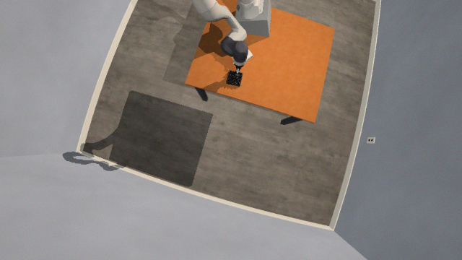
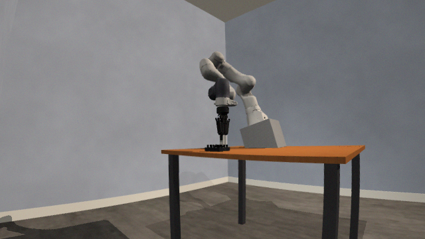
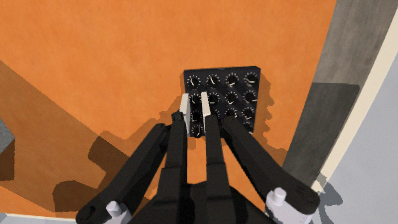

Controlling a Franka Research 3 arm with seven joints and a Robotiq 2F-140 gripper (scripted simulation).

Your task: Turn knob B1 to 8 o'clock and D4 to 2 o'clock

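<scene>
Jaws narrowly parted, straddling a knob (image 3: pixel 196 114) in the knob box's (image 3: pixel 258 100) left column on the orange desk (image 3: pixel 100 60) — gripping nothing; closing off-centre could nudge neighbouring knobs — or shift the box.

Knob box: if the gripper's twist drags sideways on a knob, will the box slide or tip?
Tipping looks unlikely: the knob box is low and flat on the table. Sliding seems likelier, since it is small and nothing visibly braces it. The gripper pads straddle a knob in its edge column, so off-centre force might rotate it.
</scene>
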